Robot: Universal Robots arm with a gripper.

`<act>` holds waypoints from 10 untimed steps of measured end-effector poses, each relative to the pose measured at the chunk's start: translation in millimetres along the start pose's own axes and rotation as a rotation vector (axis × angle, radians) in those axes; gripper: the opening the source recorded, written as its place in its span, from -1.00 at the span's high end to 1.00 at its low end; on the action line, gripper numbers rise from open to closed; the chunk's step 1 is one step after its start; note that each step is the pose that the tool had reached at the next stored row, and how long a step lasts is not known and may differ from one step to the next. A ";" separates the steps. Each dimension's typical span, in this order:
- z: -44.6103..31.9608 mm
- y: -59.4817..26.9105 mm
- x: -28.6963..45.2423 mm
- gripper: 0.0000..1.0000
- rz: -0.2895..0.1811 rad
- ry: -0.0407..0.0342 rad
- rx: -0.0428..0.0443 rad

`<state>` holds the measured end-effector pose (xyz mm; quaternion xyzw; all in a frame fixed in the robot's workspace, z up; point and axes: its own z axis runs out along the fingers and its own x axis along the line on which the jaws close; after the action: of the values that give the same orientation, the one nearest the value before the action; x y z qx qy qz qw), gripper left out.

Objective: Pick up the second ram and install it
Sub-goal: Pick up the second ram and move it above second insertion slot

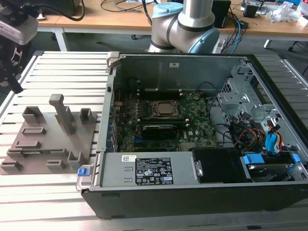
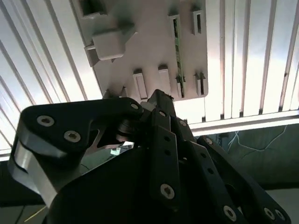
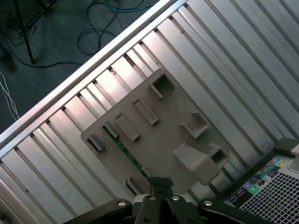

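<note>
In the exterior view an open computer case (image 1: 107, 120) lies on the slatted counter (image 1: 62, 72). Inside it are the green motherboard (image 1: 192, 115), the CPU socket (image 1: 160, 109) and, just in front of that, a black expansion card (image 1: 161, 129). A grey labelled power-supply box (image 1: 149, 169) runs along the near wall, and a tangle of cables (image 1: 250, 132) fills the end at the exterior view's right. Beside the case, on the exterior view's left, sits the grey fixture plate (image 1: 48, 139). What its low slots hold is hard to make out from here. The arm's base (image 1: 183, 24) rises behind the case, cut off at the frame's edge.

In the second wrist view the claw (image 2: 159, 95) hangs over the plate's edge with its fingertips drawn close together and nothing between them. The second ram (image 2: 178, 51) lies edge-up in a row of slots on the plate, one end near the claw tip, not touching it.

In the first wrist view the claw (image 3: 161, 182) looks just as narrow. The ram shows as a thin green strip across the plate, partly hidden by slot blocks. A corner of the case is cut off.
</note>
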<state>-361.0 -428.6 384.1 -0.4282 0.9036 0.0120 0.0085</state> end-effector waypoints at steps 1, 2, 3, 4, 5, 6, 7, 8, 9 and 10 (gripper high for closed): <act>0.0 0.0 0.0 0.79 -0.020 0.0003 -0.0005; 0.0 0.0 0.0 0.79 -0.045 0.0007 -0.0011; 0.0 0.0 0.0 0.79 -0.075 0.0011 -0.0019; 0.0 0.0 0.0 0.79 -0.097 0.0015 -0.0026; 0.0 0.0 0.0 0.79 -0.114 0.0017 -0.0029; 0.0 0.0 0.0 0.79 -0.149 0.0022 -0.0038; 0.0 0.0 0.0 0.79 -0.183 0.0027 -0.0047; 0.0 0.0 0.0 0.79 -0.201 0.0029 -0.0052; 0.0 0.0 0.0 0.79 -0.220 0.0032 -0.0057; 0.0 0.0 0.0 0.79 -0.249 0.0037 -0.0064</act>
<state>-361.0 -428.6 384.1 -0.5370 0.8434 0.0130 0.0069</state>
